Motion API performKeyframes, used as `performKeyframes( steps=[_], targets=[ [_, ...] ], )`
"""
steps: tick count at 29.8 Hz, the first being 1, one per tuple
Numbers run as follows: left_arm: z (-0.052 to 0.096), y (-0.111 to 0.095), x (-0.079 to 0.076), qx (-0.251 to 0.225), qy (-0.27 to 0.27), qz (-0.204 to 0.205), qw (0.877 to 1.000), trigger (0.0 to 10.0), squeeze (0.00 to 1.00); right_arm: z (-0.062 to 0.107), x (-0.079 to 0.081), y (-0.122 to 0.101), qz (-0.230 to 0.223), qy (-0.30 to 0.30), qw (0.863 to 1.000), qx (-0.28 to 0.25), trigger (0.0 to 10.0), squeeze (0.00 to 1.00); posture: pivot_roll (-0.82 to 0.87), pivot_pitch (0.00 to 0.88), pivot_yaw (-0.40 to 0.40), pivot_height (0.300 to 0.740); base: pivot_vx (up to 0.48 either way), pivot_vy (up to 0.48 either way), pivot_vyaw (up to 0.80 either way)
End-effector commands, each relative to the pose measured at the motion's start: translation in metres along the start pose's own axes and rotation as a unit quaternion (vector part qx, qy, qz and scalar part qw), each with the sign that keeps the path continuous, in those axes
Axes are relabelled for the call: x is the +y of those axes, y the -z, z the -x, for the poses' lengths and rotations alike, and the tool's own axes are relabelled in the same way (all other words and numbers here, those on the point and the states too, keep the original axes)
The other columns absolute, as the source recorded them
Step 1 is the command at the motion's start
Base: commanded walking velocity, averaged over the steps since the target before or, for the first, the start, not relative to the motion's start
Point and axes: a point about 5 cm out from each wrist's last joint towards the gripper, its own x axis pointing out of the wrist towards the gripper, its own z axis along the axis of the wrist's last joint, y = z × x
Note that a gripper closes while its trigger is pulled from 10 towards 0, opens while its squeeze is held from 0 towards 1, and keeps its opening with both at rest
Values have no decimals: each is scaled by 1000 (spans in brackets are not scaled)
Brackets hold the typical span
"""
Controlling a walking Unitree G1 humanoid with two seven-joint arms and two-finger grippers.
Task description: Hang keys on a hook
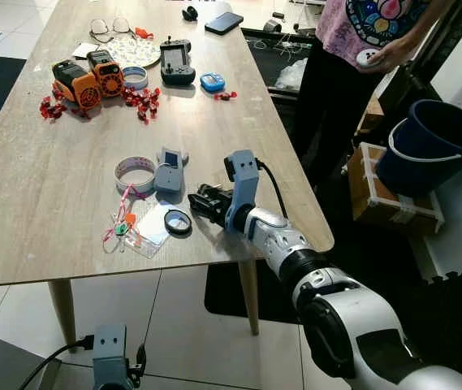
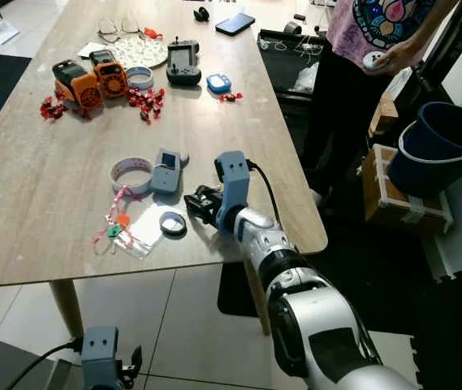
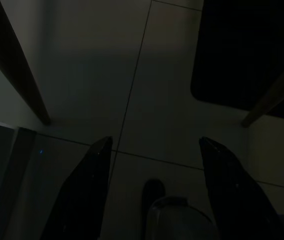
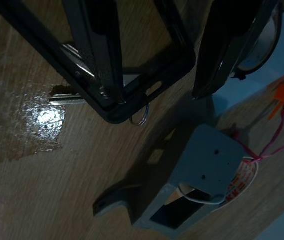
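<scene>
- Two small silver keys with a black frame on a thin wire ring [image 4: 140, 119] lie flat on the tabletop [image 1: 44, 195], close to the near edge. They sit right under the right tool [image 4: 156, 75].
- The right tool stands with its two black fingers parted to a middling gap. They are low over the wood and grip nothing. One finger crosses over the keys, and the ring shows in the gap.
- The keys look light, hard and thin. They lie flush with the wood, so there is little edge to catch, and they will likely skate if pushed.
- The ring end looks like the best place to take hold, since it stands slightly proud of the surface and gives the fingertips something to pinch. A grip there would let the keys dangle and swing, so a slow carry seems wise.
- I cannot make out a hook anywhere. A grey box [image 1: 168, 171] lies just beside the tool, but I cannot tell what it is for.
- The tabletop is pale wood grain, smooth and a bit glossy.
- Near the tool lie a roll of tape [image 1: 135, 172], a black round lid [image 1: 178, 221], a clear card sleeve [image 1: 151, 231] and a pink cord with tags [image 1: 121, 221]. The cord could snag.
- Farther up the tabletop sit orange gadgets [image 1: 86, 80], red sweets [image 1: 139, 97] and a handheld controller [image 1: 177, 63].
- The left tool [image 3: 154, 150] hangs idle below the tabletop, over the tiled floor, with its fingers spread wide.
- A person [image 1: 352, 49] stands at the far right side of the tabletop. A blue bucket [image 1: 433, 142] and a cardboard box [image 1: 389, 199] sit on the floor there, which narrows the way round.
</scene>
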Motion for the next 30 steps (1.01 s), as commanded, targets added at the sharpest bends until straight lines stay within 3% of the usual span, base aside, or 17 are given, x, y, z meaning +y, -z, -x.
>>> performKeyframes(
  steps=[1,10,15,19,25,30],
  targets=[
    [4,9,-6,18,7,6,1000,10000,0,2,-1,14,-37,1,999,33,10000,0,61,219,-70,740,0,0,0],
    [3,9,-6,17,9,8,1000,10000,0,1,-1,10,-75,4,997,28,10000,0,63,215,-70,740,0,0,0],
    [3,9,-6,17,10,7,1000,10000,0,1,-1,7,59,10,998,37,10000,0,61,209,-69,740,0,0,0],
    [3,9,-6,17,10,7,1000,10000,0,0,1,7,114,10,993,33,10000,0,62,206,-73,740,0,0,0],
    [3,9,-6,17,9,7,1000,10000,0,0,1,5,145,14,989,22,10000,0,64,206,-75,740,0,0,0],
    [3,9,-6,17,9,8,1000,10000,0,0,1,4,142,15,990,18,10000,0,64,206,-75,740,0,0,0]
  ],
)
